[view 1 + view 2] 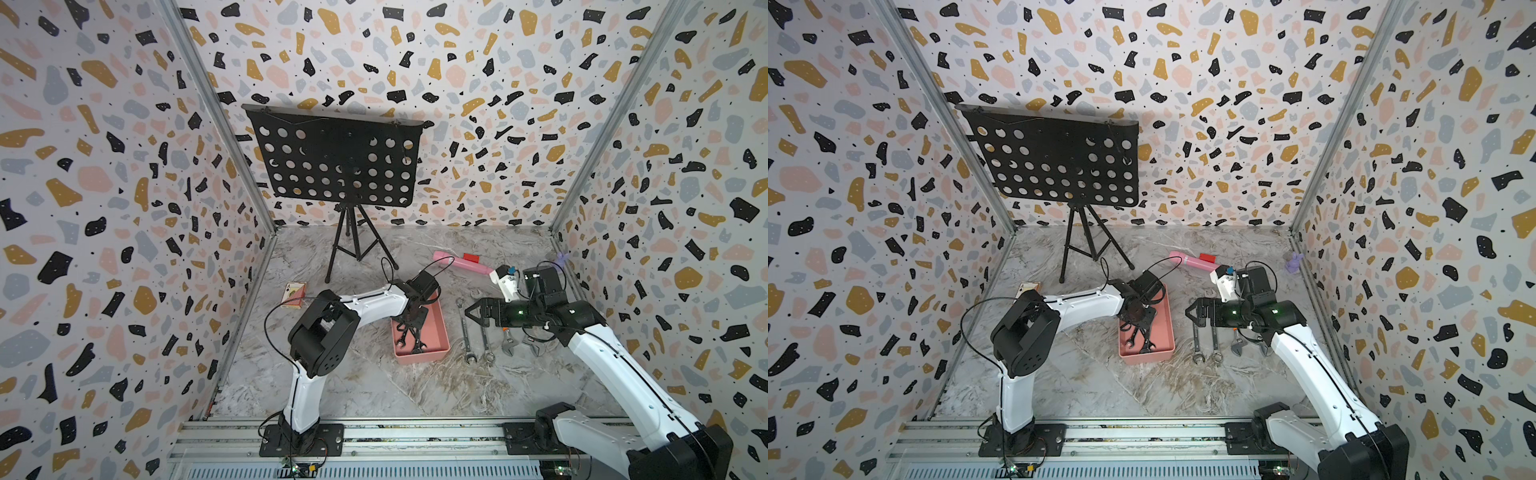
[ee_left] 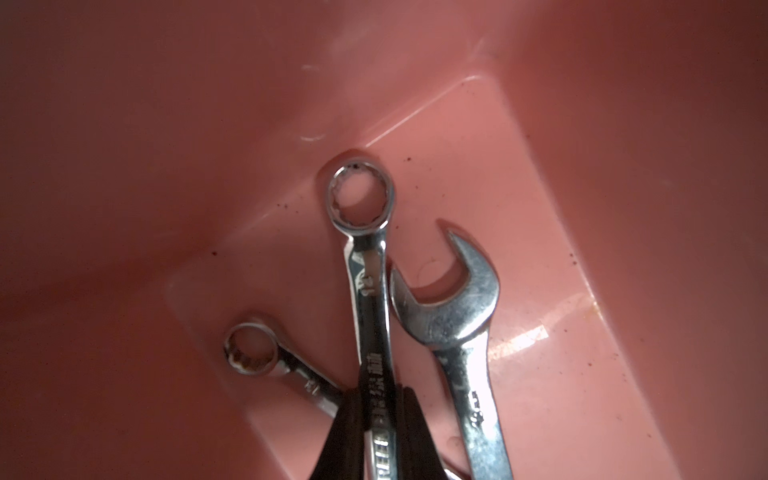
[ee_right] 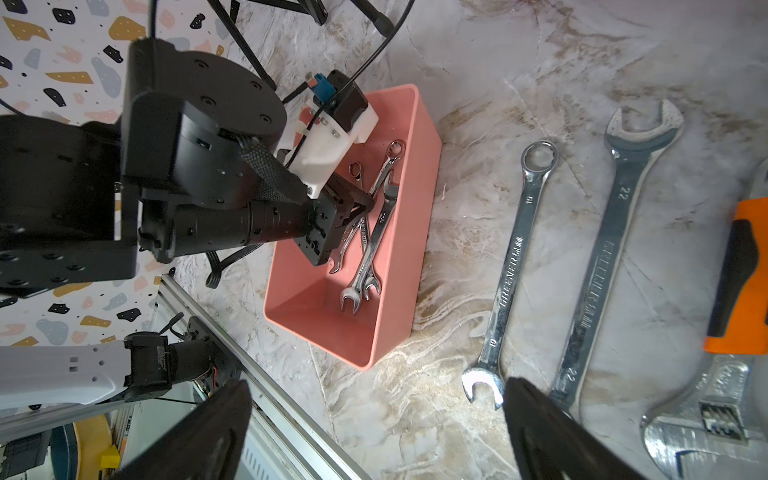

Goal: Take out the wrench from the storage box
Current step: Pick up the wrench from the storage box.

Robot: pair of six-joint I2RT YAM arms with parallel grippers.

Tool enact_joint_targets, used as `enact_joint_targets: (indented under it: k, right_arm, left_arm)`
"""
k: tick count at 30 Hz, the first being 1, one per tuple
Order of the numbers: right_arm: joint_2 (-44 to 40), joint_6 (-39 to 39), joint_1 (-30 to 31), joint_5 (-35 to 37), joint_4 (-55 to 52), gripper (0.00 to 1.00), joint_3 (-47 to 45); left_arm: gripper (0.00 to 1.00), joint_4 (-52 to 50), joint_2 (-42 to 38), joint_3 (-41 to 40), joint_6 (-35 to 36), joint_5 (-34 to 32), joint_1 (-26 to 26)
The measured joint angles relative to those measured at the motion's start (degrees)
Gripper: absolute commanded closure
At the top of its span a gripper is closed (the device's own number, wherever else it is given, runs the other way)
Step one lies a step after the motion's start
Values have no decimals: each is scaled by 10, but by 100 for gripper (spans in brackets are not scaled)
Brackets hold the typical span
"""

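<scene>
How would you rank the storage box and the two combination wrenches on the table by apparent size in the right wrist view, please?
1. storage box, largest.
2. longer wrench.
3. shorter wrench beside it, smallest.

**Box crowded, table in front bare**

Inside the box (image 1: 439, 332), the left gripper (image 1: 409, 332) fills the far half, clamped on one wrench (image 2: 370, 270) among loose wrenches (image 2: 453, 311). Just beside the box, on the right arm's side, a wrench row (image 1: 465, 328) lies under the wide-open right gripper (image 1: 473, 312). A tripod (image 1: 353, 245) stands behind the box. The table (image 1: 374, 390) in front of the box is bare.
</scene>
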Motion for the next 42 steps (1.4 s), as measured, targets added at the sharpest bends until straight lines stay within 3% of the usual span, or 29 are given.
enact_joint_targets:
  k: [2, 20, 24, 27, 32, 42]
  right_arm:
    - [0, 1, 0, 0, 2, 0, 0]
    - [4, 2, 0, 0, 3, 0, 0]
    - [4, 2, 0, 0, 3, 0, 0]
    - [4, 2, 0, 0, 3, 0, 0]
    - [4, 1, 0, 1, 3, 0, 0]
    - [4, 1, 0, 1, 3, 0, 0]
  left_arm:
    - [100, 0, -1, 0, 2, 2, 0]
    - [99, -30, -28, 3, 6, 12, 2]
    - [78, -32, -28, 3, 7, 16, 2]
    - [69, -33, -28, 3, 5, 23, 2]
    - [64, -32, -20, 13, 9, 33, 2]
    - [64, -28, 17, 39, 21, 47, 11]
